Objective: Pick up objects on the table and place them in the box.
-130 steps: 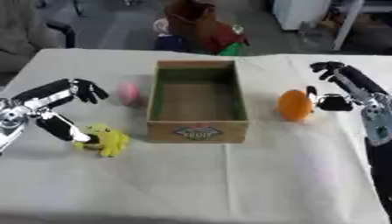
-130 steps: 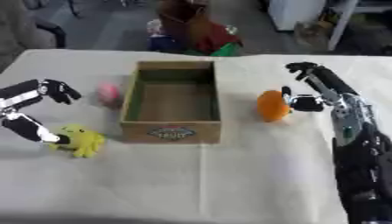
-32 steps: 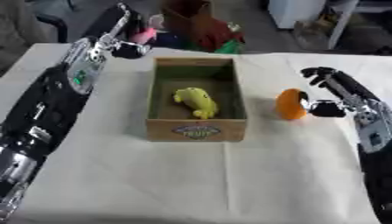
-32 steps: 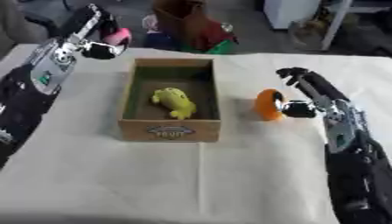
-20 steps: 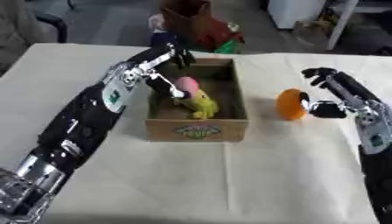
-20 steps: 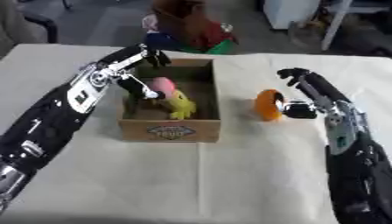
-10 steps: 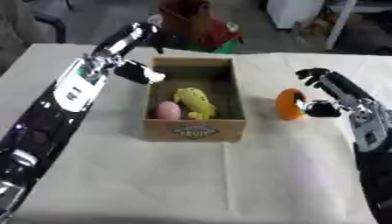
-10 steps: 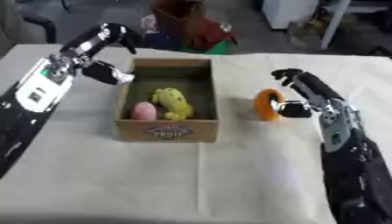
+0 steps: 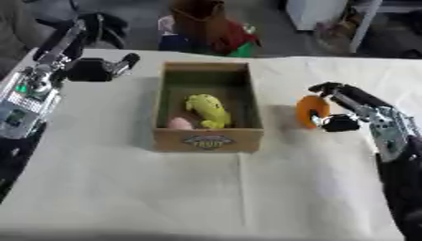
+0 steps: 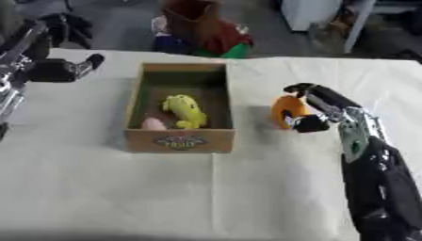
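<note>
Everything turns on the orange object (image 9: 312, 111), the last piece out on the desk (image 9: 124, 188): it sits to the right of the box (image 9: 208, 140), a little apart from its right wall, and the right hand (image 9: 344, 109) is right against it on the far side from the box, fingers curled over its top and thumb side low by its base, so the box lies straight to that hand's left. From here I can't tell whether it is gripping the orange object, but the piece is resting on the cloth. It looks round, about as tall as wide. The left hand (image 9: 92, 70) is well off on the other side, above the desk past the box's left wall, fingers open and holding nothing, so the right arm is plainly the nearer one. Inside the box lie a yellow toy (image 9: 207, 109), stretched front to back, and a pink one (image 9: 179, 124) tucked in the near left corner, half hidden by the front wall. What the orange thing actually is I can't make out, and the hand covers its right side.
</note>
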Controlling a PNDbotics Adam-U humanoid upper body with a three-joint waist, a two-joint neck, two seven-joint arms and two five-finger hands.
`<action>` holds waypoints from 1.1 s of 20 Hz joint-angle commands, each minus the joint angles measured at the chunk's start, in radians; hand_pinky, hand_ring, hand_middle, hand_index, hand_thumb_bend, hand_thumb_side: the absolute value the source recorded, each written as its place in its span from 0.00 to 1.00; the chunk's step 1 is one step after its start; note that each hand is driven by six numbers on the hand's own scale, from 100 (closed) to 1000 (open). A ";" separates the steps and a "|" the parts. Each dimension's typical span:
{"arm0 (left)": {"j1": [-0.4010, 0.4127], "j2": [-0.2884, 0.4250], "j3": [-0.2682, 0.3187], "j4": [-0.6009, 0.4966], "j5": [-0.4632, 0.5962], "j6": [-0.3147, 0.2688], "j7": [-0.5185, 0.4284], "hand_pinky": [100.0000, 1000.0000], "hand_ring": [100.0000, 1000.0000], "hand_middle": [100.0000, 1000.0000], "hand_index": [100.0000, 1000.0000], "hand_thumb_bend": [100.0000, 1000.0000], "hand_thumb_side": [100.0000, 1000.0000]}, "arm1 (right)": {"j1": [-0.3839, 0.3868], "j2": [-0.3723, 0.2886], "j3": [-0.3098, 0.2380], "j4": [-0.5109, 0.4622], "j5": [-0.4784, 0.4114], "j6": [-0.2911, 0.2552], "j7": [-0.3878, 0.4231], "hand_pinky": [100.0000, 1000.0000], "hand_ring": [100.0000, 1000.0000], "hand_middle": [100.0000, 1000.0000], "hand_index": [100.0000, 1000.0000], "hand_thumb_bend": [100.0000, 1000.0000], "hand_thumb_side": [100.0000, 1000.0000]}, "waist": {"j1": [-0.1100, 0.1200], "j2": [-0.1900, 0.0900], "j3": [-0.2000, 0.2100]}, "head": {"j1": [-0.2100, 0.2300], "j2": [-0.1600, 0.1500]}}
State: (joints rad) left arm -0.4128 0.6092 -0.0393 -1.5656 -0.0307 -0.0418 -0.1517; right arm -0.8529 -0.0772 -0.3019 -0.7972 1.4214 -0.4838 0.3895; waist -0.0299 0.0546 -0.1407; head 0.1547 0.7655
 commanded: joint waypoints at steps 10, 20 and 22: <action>0.120 0.028 0.080 -0.068 0.029 0.024 0.050 0.73 0.50 0.51 0.71 0.28 0.03 | -0.026 -0.002 -0.022 -0.042 0.255 0.053 -0.285 0.31 0.12 0.18 0.33 0.00 0.37 | 0.001 -0.013 0.019 | -0.014 0.005; 0.169 0.006 0.107 -0.082 0.059 0.041 0.078 0.72 0.50 0.50 0.70 0.26 0.05 | -0.064 0.051 -0.006 -0.116 0.099 0.027 -0.392 0.37 0.22 0.25 0.40 0.00 0.33 | 0.002 -0.019 0.041 | -0.025 0.005; 0.169 0.006 0.105 -0.084 0.061 0.042 0.074 0.72 0.50 0.50 0.71 0.26 0.05 | -0.068 0.043 0.009 -0.091 0.108 0.006 -0.304 0.60 0.60 0.65 0.81 0.03 0.50 | 0.000 -0.020 0.043 | -0.025 0.005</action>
State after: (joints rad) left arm -0.2363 0.5973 0.0525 -1.6289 0.0229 -0.0002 -0.0785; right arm -0.8922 -0.0212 -0.3029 -0.8779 1.5334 -0.4694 0.0571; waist -0.0334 0.0487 -0.0974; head 0.1310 0.7655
